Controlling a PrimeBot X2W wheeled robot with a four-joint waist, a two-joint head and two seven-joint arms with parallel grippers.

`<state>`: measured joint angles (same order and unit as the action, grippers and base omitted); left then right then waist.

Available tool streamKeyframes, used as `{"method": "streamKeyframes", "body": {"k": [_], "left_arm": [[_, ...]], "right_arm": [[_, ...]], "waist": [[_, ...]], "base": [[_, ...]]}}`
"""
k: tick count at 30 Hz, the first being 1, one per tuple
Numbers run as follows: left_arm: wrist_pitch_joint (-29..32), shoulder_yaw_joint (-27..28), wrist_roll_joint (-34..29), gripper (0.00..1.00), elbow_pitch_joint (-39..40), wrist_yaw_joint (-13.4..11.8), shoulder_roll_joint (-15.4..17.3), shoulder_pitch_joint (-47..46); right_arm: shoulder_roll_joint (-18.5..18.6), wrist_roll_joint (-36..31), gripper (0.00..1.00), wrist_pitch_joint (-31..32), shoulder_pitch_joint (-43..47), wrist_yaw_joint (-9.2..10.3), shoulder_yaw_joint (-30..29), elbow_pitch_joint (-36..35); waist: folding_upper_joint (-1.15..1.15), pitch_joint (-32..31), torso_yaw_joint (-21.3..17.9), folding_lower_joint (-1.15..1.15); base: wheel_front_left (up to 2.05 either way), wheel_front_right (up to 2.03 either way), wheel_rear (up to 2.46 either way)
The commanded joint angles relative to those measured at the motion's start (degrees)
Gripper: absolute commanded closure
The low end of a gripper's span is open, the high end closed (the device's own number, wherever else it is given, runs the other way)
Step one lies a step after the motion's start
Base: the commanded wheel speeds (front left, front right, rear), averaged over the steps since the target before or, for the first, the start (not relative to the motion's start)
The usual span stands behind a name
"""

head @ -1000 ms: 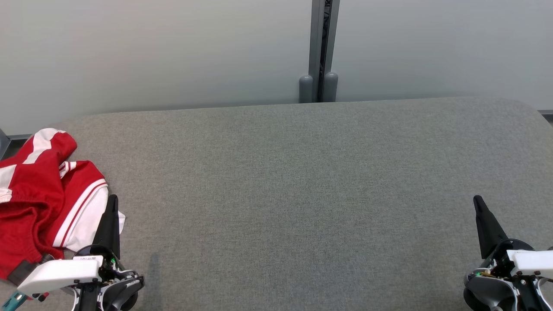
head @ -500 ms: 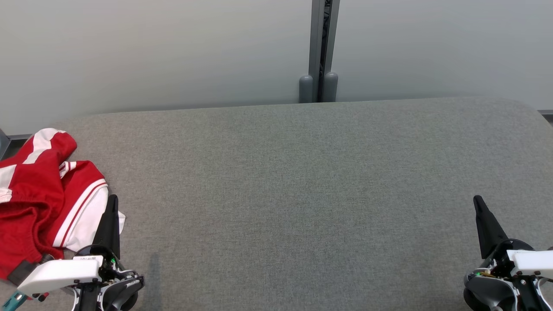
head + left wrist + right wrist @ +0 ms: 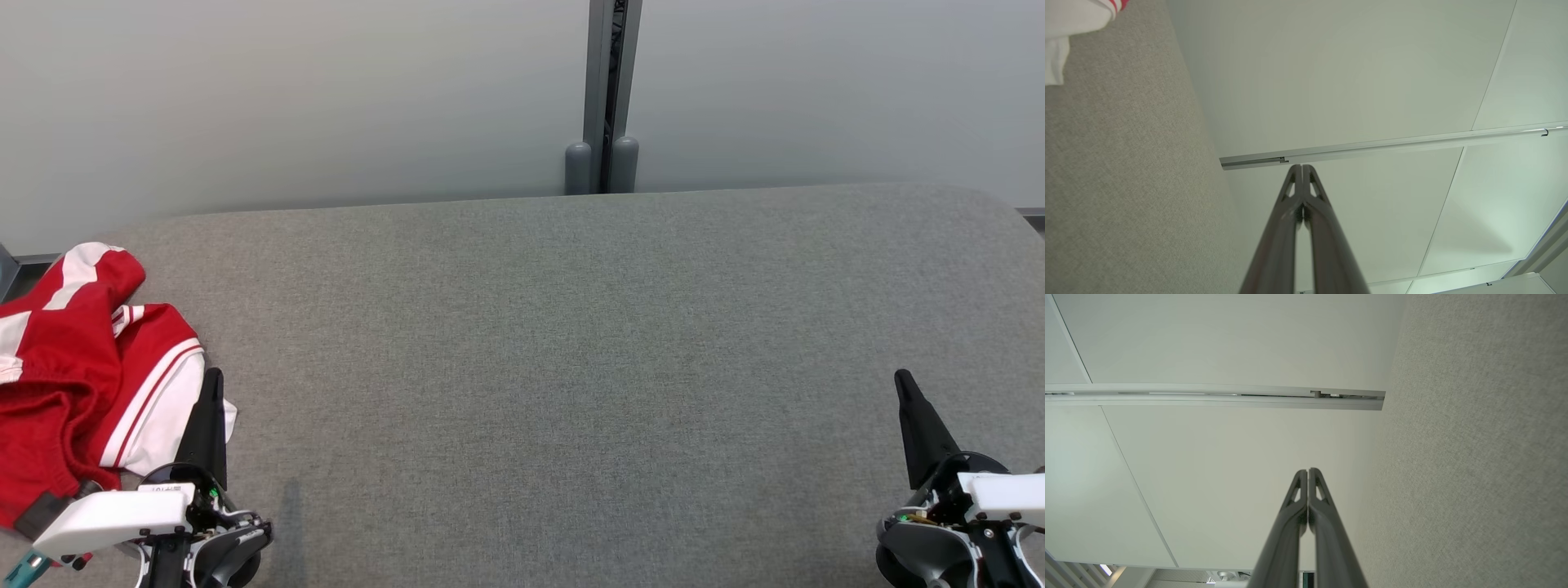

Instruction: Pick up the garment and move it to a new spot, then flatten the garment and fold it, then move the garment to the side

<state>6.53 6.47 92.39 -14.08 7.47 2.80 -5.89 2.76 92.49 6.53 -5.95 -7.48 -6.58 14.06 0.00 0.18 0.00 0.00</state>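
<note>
**Left gripper** (image 3: 212,390): lower left of the head view, fingers pressed together and holding nothing. The left wrist view (image 3: 1301,168) shows the tips meeting. It points away from the robot, over the bench (image 3: 531,367).

**Right gripper** (image 3: 904,384): lower right, fingers likewise pressed together and empty, confirmed in the right wrist view (image 3: 1307,471). It is well apart from the cloth, with the whole width of the bench between.

**Garment** (image 3: 90,359): red with white bands, crumpled in a heap at the bench's left edge.
- Position: just beside the left gripper, on its outer (left) side. A white-striped panel lies next to the finger, and its corner shows in the left wrist view (image 3: 1061,24).
- Long axis: roughly near-to-far along the bench edge, about parallel to the left fingers.
- Far end: a rounded red-and-white lobe. Which part of the garment this is cannot be told.

**Judgement:** the left arm is much the nearer. The pick calls for a short leftward shift with the fingers parted.
</note>
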Motion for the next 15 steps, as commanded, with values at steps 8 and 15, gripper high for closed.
{"method": "streamKeyframes", "body": {"k": [8, 15], "left_arm": [[0.1, 0.2, 0.0, 1.00, 0.1, 0.0, 0.2, -0.7], [0.1, 0.2, 0.0, 1.00, 0.1, 0.0, 0.2, -0.7]], "right_arm": [[0.3, -0.2, 1.00, 0.1, -0.5, -0.03, 0.0, -0.1], [0.3, -0.2, 1.00, 0.1, -0.5, -0.03, 0.0, -0.1]], "waist": [[0.00, 0.0, 0.0, 0.00], [0.00, 0.0, 0.0, 0.00]], "base": [[0.00, 0.00, 0.00], [0.00, 0.00, 0.00]]}}
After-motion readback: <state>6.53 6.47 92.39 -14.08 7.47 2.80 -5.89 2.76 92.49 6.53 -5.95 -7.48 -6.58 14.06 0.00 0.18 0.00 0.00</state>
